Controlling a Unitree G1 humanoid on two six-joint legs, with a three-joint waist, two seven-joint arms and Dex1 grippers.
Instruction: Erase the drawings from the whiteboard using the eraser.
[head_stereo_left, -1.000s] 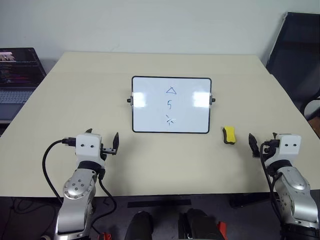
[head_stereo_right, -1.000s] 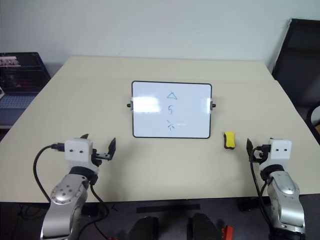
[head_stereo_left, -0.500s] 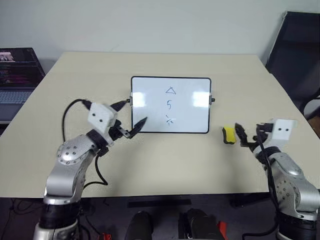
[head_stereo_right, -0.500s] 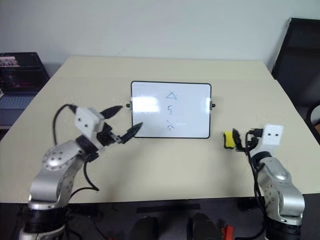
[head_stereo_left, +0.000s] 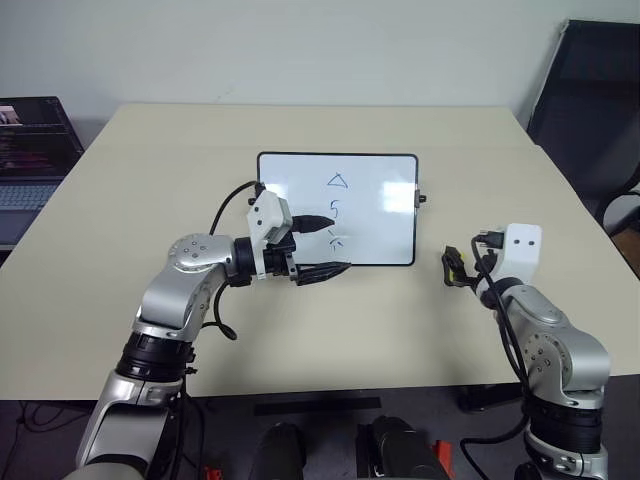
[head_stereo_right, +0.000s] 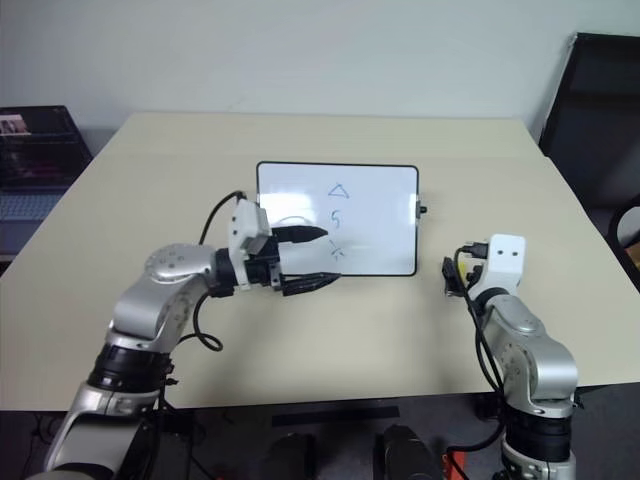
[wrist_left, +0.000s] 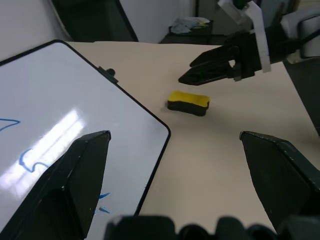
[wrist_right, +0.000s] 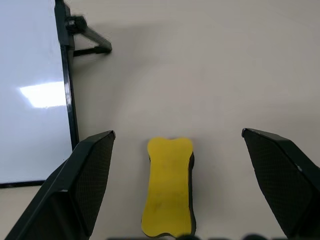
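The whiteboard (head_stereo_left: 380, 200) stands tilted mid-table with the drawings in a column: a triangle (head_stereo_left: 337, 182), a "5" (head_stereo_left: 335, 210) and a star scribble (head_stereo_left: 338, 241). My left gripper (head_stereo_left: 338, 245) reaches sideways over the board's near part, open, one finger above the star and one off the front edge. The yellow eraser (wrist_right: 167, 187) lies on the table just right of the board. My right gripper (wrist_right: 177, 134) is open and empty, its fingers on either side of the eraser, apart from it. The left wrist view shows the eraser (wrist_left: 188, 102) with the right gripper (wrist_left: 200, 70) hovering beside it.
A laptop (head_stereo_left: 30, 150) sits off the table's left side. A black chair (head_stereo_left: 590, 100) stands at the far right. The table (head_stereo_left: 150, 180) has bare beige surface around the board, and its front edge runs close below both arms.
My left arm swung right and up, from the table's near left to over the board's front. My right gripper moved left and forward until it straddles the eraser.
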